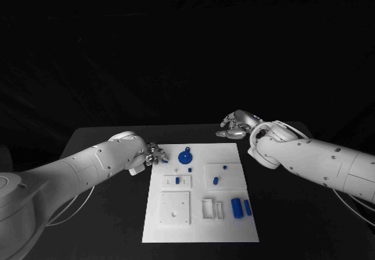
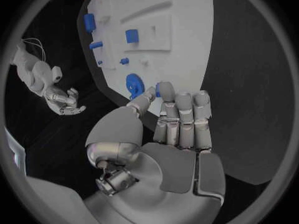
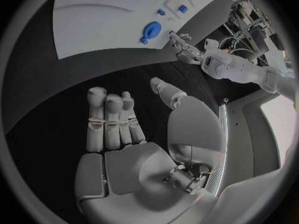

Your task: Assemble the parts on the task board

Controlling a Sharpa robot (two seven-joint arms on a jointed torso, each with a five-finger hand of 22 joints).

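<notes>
The left hand (image 1: 150, 154), pinching a small blue part (image 2: 158, 89) at its fingertips, hovers nearest the round blue part (image 1: 185, 157) lying just at its 3 o'clock on the task board (image 1: 234, 227), while the right hand (image 1: 234, 124) hangs spread and empty over the bench (image 1: 102, 141).

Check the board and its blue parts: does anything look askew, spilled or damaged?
Nothing stands out. The board lies flat on the table, the blue parts rest on it, and none looks broken or spilled.

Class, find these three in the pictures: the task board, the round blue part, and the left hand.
Task board (image 1: 234, 227), head view, bare near corner.
Round blue part (image 1: 185, 157), head view, middle of its disc.
Left hand (image 1: 153, 154), head view, middle of the fingers.
</notes>
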